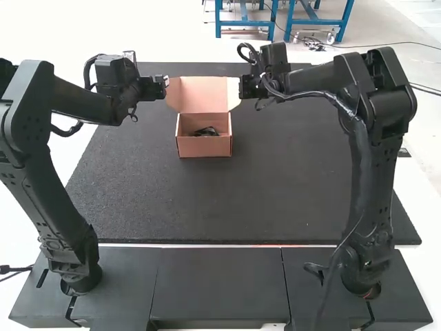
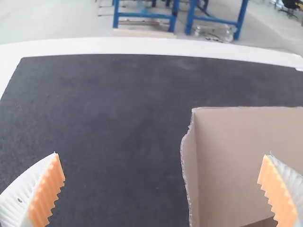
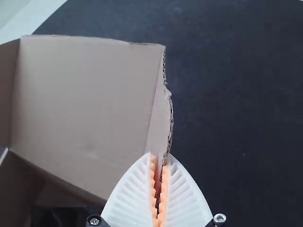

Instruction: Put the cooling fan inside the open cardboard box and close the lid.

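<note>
The small cardboard box (image 1: 204, 143) stands open on the black mat, its lid (image 1: 200, 95) upright at the back. A black cooling fan (image 1: 204, 130) lies inside it. My left gripper (image 1: 164, 87) hovers at the lid's left edge. In the left wrist view this gripper (image 2: 161, 160) is open, with the lid's torn side edge (image 2: 188, 156) between the orange pads (image 2: 47, 187) and not touched. My right gripper (image 1: 242, 88) is at the lid's right edge. In the right wrist view it (image 3: 157, 160) is shut on the lid's side flap (image 3: 163, 118).
The black mat (image 1: 275, 186) covers most of the table, with bare room in front of and beside the box. White table top rings the mat, and blue frame legs (image 2: 142, 14) stand beyond its far edge.
</note>
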